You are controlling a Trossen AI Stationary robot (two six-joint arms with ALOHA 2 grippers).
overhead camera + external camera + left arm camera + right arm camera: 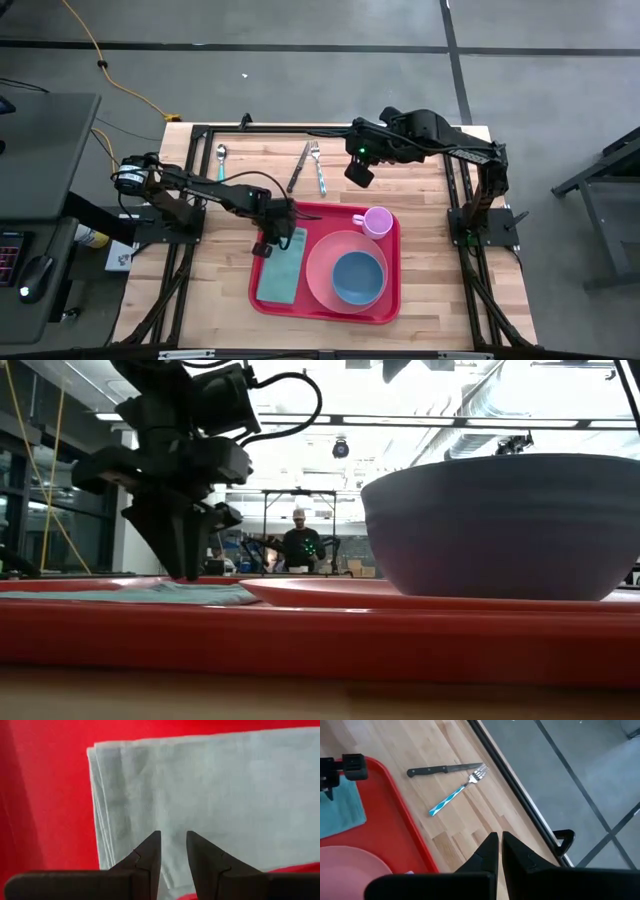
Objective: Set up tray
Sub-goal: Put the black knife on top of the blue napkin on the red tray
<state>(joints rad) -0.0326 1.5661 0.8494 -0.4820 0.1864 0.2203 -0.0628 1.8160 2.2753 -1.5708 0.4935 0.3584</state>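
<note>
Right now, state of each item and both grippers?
tray: flat on table, loaded
napkin: folded, on tray
plate: on tray, under bowl
bowl: upright on plate
cup: upright on tray
knife, fork, spoon: on table, off tray
left gripper: narrowly open over napkin
right gripper: shut, empty

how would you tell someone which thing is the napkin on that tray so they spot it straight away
Find the big red tray on the wooden table. On the tray's left part, beside the round pink plate with the blue bowl, lies the napkin with the left gripper at its far end. It is the only flat, soft thing there: a folded teal cloth rectangle, while its neighbours are round dishes.
</note>
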